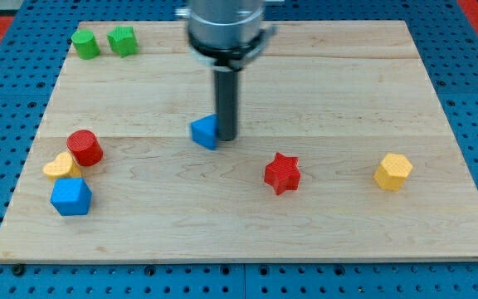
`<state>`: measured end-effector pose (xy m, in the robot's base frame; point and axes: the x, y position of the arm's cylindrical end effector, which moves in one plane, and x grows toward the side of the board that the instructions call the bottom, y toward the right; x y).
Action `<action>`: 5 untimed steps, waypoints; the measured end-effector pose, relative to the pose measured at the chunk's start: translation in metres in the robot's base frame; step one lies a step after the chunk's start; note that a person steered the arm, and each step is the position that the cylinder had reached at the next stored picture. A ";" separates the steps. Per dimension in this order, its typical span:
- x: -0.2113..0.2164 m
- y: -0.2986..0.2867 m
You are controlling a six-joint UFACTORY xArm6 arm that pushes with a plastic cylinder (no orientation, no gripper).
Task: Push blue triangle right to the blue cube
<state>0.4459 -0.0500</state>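
Note:
The blue triangle (205,131) lies near the middle of the wooden board (322,83). My tip (226,137) stands right against the triangle's right side, touching it or nearly so. The blue cube (71,197) sits at the view's lower left, far to the left of the triangle and of my tip. The rod rises from the tip to the arm's grey body (225,29) at the view's top.
A red cylinder (84,148) and a yellow heart (61,167) sit just above the blue cube. A red star (283,173) lies right of centre, a yellow hexagon (392,172) at the right. A green cylinder (85,43) and a green block (122,40) sit at the top left.

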 end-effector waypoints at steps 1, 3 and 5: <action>-0.017 -0.042; -0.019 -0.082; 0.042 -0.092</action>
